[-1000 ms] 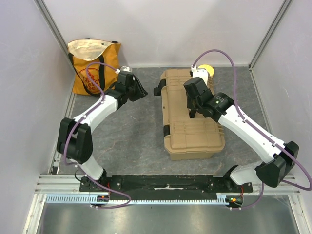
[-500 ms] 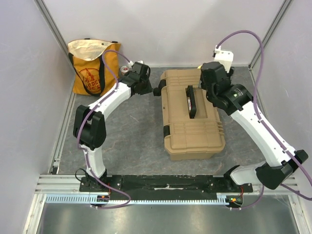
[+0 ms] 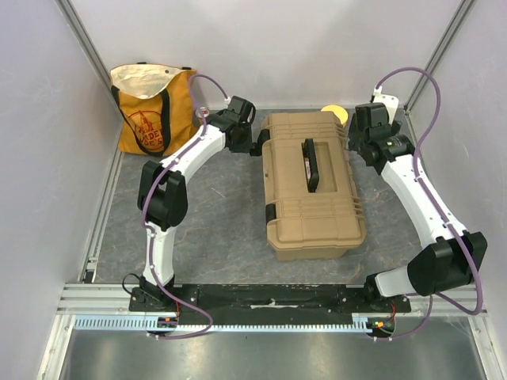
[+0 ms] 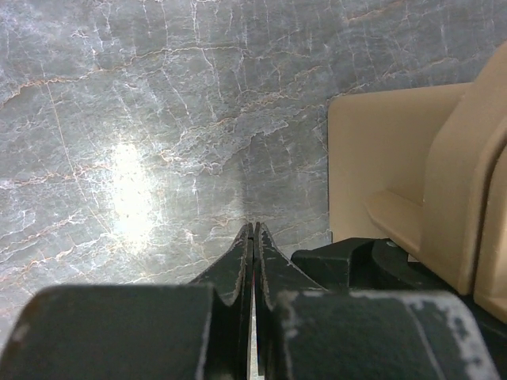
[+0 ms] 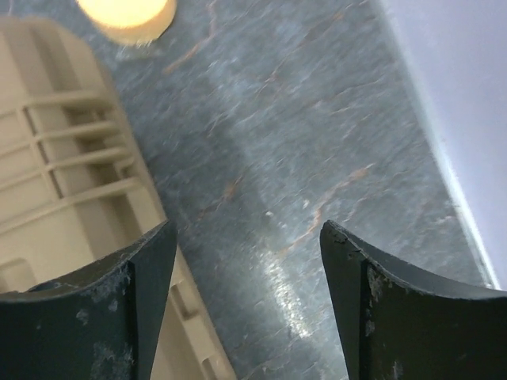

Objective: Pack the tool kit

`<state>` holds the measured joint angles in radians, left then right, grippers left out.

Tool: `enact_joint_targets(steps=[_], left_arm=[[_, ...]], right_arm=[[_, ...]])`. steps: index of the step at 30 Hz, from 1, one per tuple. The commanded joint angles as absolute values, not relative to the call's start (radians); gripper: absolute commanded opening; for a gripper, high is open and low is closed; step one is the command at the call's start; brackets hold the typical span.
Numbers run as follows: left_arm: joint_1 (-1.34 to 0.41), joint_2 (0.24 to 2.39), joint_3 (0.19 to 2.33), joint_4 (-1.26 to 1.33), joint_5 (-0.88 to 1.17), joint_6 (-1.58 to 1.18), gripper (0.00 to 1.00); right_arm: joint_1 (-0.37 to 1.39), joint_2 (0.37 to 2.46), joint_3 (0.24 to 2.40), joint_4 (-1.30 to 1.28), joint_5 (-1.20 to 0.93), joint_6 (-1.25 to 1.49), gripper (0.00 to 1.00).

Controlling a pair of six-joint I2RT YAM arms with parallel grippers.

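Only the right arm has swung outward over the last second: the left arm has just edged closer to the far left corner of the toolbox (image 3: 313, 214), and the right arm has come off the lid and now hangs beside the far right corner. The toolbox sits in the middle of the surface (image 3: 214, 214) with its ribbed lid down and its black handle (image 3: 311, 165) lying flat along the top; no loose hand tools show in any view, so the contents are probably already inside. The left fingers (image 4: 247, 249) are clenched together on nothing, their tips well above the stone-patterned surface, with the far latch (image 4: 348, 253) right beside them to the right. Pressed shut like that, they look set up as a blunt pusher, likely to flip the latch against the box wall. The far latch juts out from the side in the top view, while the near latch (image 3: 270, 212) sits closer to the wall; whether either is fastened I cannot tell. The right fingers (image 5: 150, 261) are spread wide and hold nothing, with the lid's ribbed edge under the left one and bare surface between them. A small yellow disc (image 5: 127, 12) lies past the box's far right corner, close to the right arm's working space, and the enclosure wall runs near on that side.
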<state>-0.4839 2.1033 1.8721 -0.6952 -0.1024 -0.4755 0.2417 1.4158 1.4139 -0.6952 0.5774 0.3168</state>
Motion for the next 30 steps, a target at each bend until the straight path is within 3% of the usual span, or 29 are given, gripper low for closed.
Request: enact_joint_targets(steps=[1, 16, 30], left_arm=[[-0.491, 2.128, 1.943, -0.721, -0.052, -0.416, 0.02], [-0.517, 2.206, 2.014, -0.646, 0.132, -0.345, 0.02], [-0.568, 2.198, 1.898, -0.385, 0.258, -0.440, 0.02]], right_arm=[[0.229, 1.374, 1.347, -0.588, 0.332, 0.310, 0.81], [0.225, 1.385, 1.172, -0.523, -0.081, 0.292, 0.77], [0.226, 1.351, 1.081, -0.456, -0.193, 0.313, 0.72]])
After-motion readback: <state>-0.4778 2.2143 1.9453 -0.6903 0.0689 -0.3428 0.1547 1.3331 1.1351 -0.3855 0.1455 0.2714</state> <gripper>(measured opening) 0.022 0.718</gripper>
